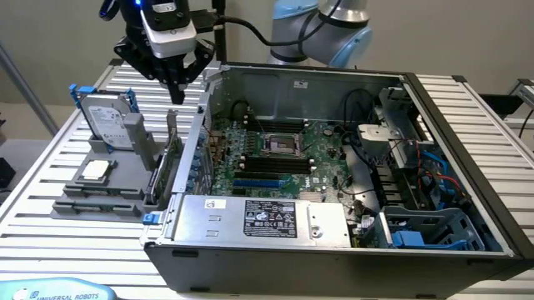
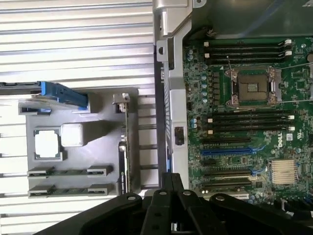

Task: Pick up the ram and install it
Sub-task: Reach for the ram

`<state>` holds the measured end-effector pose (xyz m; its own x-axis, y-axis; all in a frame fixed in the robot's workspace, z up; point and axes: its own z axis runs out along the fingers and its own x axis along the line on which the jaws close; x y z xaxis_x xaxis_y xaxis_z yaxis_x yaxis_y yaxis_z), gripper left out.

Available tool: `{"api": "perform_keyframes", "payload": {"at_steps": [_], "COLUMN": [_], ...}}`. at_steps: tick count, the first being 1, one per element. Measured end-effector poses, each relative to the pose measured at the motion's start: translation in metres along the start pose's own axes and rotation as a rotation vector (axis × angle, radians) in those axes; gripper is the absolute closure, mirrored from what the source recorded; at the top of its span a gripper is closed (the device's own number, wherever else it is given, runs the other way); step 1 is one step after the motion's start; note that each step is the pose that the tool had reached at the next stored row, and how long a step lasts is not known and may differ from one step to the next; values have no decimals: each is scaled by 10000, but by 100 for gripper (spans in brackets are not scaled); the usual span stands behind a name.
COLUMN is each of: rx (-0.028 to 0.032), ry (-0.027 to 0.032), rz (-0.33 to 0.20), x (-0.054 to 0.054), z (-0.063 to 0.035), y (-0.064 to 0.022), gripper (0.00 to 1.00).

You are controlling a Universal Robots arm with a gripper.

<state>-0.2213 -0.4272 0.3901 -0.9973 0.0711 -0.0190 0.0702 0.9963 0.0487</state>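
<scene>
ram (image 2: 68, 172): two thin dark-green sticks
pose: on edge, parallel, side by side
place: slots at the grey holder's (image 2: 98, 122) edge, on the table (image 2: 73, 49)

Soft, even light from above fills the exterior view. The pale table (image 1: 42, 225) slats are bright, with only faint shadows beside the grey tray (image 1: 92, 209). Inside the case (image 1: 351, 81) the motherboard (image 1: 276, 156) lies in shade, and the power supply (image 1: 250, 219) has a dull sheen. A blue lamp (image 1: 137, 5) glows on the wrist. In the wrist view the slats wash out almost to white, and the gripper (image 2: 168, 183) reads as a dark, underlit shape.
</scene>
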Motion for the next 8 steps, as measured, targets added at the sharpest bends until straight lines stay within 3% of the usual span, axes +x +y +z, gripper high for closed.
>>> {"api": "perform_keyframes", "payload": {"at_steps": [8], "rx": [-1], "ry": [0], "rz": [0], "x": [358], "z": [6], "y": [-130], "gripper": [89]}}
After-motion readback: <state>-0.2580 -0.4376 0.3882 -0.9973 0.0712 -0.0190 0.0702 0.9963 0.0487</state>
